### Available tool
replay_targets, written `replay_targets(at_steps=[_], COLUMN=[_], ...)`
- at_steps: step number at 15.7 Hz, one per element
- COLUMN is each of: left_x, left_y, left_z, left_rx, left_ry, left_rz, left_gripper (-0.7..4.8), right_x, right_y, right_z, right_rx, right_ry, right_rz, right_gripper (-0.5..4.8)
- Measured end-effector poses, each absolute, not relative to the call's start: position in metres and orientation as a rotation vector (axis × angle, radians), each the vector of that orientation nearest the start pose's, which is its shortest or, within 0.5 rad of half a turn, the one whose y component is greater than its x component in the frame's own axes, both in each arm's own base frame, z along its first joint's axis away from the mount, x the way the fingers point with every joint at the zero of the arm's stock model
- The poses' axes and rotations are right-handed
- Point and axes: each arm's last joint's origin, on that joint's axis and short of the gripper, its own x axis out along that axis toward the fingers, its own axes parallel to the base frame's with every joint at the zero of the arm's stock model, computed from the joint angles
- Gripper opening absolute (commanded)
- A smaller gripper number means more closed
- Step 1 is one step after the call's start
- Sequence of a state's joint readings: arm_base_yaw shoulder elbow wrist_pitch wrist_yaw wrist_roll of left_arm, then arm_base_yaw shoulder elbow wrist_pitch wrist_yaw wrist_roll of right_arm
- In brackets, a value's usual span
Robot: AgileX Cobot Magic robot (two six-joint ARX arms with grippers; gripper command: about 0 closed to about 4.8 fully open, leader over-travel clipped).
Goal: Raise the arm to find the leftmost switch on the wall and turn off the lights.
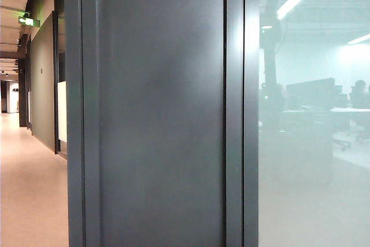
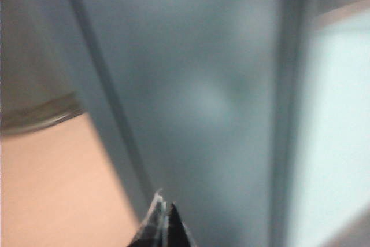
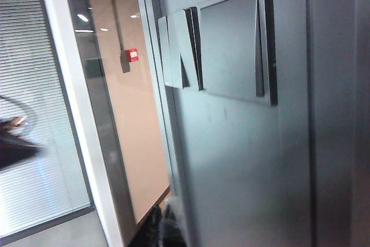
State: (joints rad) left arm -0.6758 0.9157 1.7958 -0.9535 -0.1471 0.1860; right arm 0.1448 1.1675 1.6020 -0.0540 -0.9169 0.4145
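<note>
Facing rigid grey metal wall [image 1: 162,114]; flat rocker switches [image 3: 231,47] mounted high, needing a light fingertip press. Left claw [image 2: 163,224] pinched narrow near the wall; right claw [image 3: 165,227] shut, empty.

Left gripper [image 2: 163,221]: dark slim fingers, pale glinting edge on tips, pressed together, blurred. Right gripper [image 3: 162,224]: dark, indistinct, shut, empty. Arm [image 1: 270,39] only as dark jointed reflection in glass, thin cable alongside.
</note>
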Motion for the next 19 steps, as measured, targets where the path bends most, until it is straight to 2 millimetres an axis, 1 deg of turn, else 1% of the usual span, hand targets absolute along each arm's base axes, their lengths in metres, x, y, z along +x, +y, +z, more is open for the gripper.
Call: replay_targets(at_steps=[2, 3, 6, 7, 9, 11, 12, 14, 16, 18, 19], left_x=[0.019, 0.006, -0.025, -0.040, -0.051, -0.065, -0.067, -0.056, -0.045, -0.030, -0.023], left_y=[-0.015, -0.005, 0.020, 0.031, 0.040, 0.052, 0.053, 0.045, 0.037, 0.023, 0.017], left_z=[0.531, 0.528, 0.511, 0.498, 0.475, 0.446, 0.430, 0.397, 0.365, 0.347, 0.340], left_rx=[0.185, 0.183, 0.154, 0.130, 0.105, 0.068, 0.039, -0.002, 0.016, 0.033, 0.031], left_ry=[-0.044, -0.051, 0.016, 0.035, 0.064, 0.065, 0.058, 0.048, 0.096, 0.151, 0.146], left_rz=[-0.678, -0.692, -0.696, -0.696, -0.699, -0.703, -0.694, -0.687, -0.676, -0.698, -0.718], left_gripper=[-0.06, -0.05, -0.06, -0.06, -0.06, -0.06, -0.06, -0.06, -0.06, -0.06, -0.06], right_x=[0.176, 0.169, 0.145, 0.127, 0.099, 0.070, 0.057, 0.044, 0.041, 0.037, 0.040], right_y=[0.049, 0.048, 0.044, 0.040, 0.035, 0.029, 0.026, 0.022, 0.021, 0.021, 0.021], right_z=[0.536, 0.535, 0.528, 0.524, 0.514, 0.494, 0.483, 0.455, 0.425, 0.404, 0.392], right_rx=[0.210, 0.190, 0.149, 0.121, 0.072, 0.062, 0.061, 0.065, 0.073, 0.067, 0.066], right_ry=[-0.129, -0.123, -0.061, -0.029, -0.009, -0.016, -0.029, -0.023, 0.000, -0.034, -0.043], right_rz=[1.097, 1.092, 1.036, 0.979, 0.911, 0.843, 0.782, 0.709, 0.702, 0.704, 0.704], right_gripper=[-0.01, -0.01, -0.01, -0.01, -0.01, -0.01, -0.01, -0.01, -0.01, -0.01, -0.01])
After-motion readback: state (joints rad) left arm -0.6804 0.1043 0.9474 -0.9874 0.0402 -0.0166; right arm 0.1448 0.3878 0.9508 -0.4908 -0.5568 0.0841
